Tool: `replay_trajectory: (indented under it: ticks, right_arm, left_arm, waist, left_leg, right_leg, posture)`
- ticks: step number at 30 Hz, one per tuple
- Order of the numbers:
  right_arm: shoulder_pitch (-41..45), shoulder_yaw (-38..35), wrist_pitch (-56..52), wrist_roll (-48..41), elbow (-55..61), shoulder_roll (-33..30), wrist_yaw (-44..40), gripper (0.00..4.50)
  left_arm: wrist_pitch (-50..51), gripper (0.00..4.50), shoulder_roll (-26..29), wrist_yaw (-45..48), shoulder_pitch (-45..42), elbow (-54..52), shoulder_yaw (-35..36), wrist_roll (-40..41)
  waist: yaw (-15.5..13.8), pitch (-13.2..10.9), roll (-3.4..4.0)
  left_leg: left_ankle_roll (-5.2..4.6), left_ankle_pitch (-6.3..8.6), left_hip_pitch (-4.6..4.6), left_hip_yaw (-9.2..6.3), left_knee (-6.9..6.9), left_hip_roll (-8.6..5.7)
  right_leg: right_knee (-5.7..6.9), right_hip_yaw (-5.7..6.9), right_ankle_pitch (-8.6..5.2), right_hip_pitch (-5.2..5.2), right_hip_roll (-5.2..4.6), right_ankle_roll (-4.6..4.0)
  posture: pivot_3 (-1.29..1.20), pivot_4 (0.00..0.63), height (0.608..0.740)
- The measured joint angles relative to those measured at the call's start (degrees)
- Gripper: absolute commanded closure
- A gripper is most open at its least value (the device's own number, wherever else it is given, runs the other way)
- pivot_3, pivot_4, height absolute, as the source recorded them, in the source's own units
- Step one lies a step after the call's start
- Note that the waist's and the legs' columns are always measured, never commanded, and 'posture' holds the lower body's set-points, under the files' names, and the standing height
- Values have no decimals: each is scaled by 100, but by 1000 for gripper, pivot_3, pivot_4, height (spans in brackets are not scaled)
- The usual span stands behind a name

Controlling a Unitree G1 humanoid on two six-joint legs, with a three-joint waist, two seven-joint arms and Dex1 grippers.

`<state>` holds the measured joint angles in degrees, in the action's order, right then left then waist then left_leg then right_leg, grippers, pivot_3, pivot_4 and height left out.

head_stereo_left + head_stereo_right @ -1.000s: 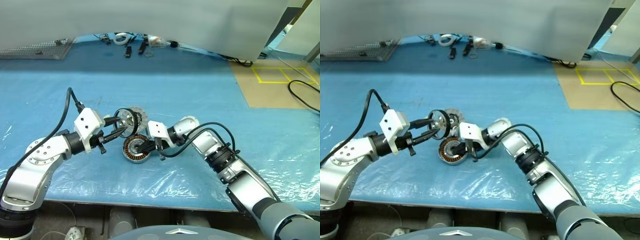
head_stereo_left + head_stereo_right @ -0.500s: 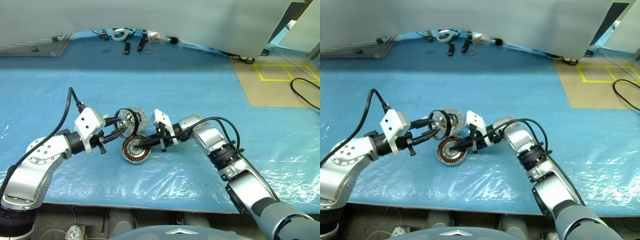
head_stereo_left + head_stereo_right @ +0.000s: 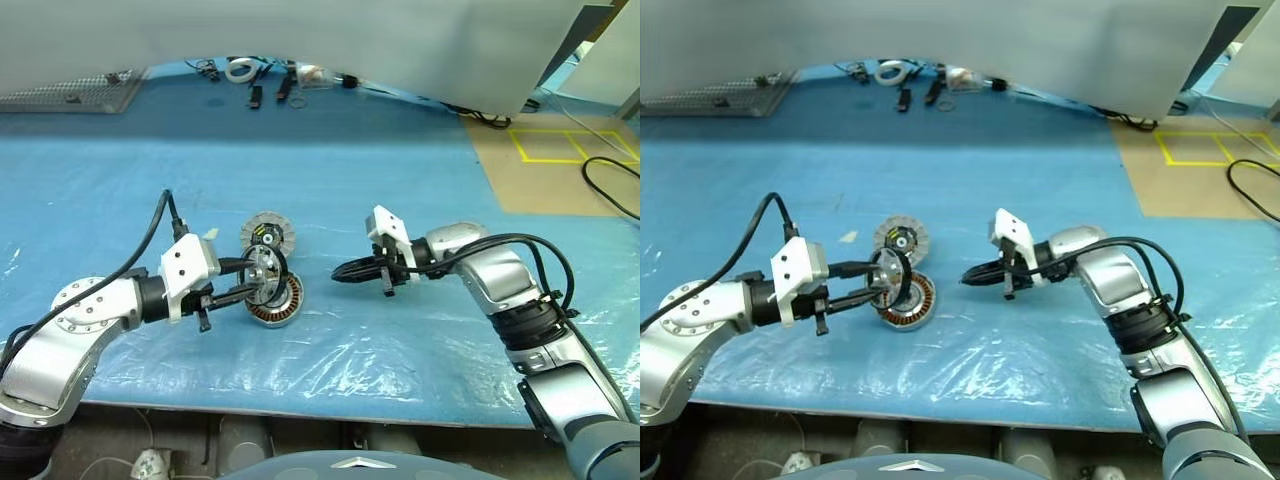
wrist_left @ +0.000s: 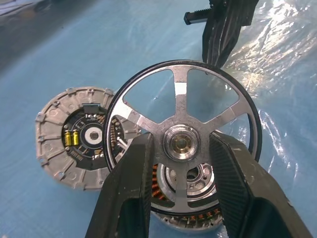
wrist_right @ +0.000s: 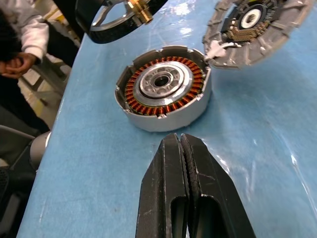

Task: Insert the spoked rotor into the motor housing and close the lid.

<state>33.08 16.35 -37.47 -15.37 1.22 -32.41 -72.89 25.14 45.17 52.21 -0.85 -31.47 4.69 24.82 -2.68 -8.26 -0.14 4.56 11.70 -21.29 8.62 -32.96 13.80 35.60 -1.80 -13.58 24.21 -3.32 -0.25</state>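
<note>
The spoked rotor (image 4: 181, 144), a dark-rimmed wheel with six silver spokes and a round metal hub with a brass-coloured centre, stands on edge in the air, held between the two black fingers (image 4: 130, 198) of the left gripper (image 3: 258, 282). The fingers press on the spokes at both sides of the hub, at a middle width. The rotor hangs just above the motor housing (image 5: 163, 87), a short silver-grey drum with a ring of copper windings around a metal centre, which rests on the blue plastic-covered table (image 3: 400, 180). Touching or nearly touching the housing, on its far side, lies the lid (image 3: 267, 235), a flat silver-grey disc with radial marks and a black and yellow centre facing up. The right gripper (image 3: 340, 271) is to the right of the housing, apart from it, its fingers (image 5: 166, 198) closed together with nothing between them, pointing toward the housing. A person's hands (image 5: 15, 62) show beside the table in the right wrist view.
</note>
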Motion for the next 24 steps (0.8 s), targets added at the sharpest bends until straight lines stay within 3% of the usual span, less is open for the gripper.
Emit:
replay_trajectory:
  ticks: [24]
  right_arm:
    - [-394, -17, -69, -50, 276, -128, 677, 4500]
  left_arm:
    - [-269, 2770, 128, 435, -377, 695, -834, -594]
  waist:
    - [-41, 0, 0]
  left_leg:
    - [-1, 0, 17, 1, -6, -5]
  right_leg:
    - [8, -1, 0, -17, -6, -1]
  posture:
    - [0, 150, 740]
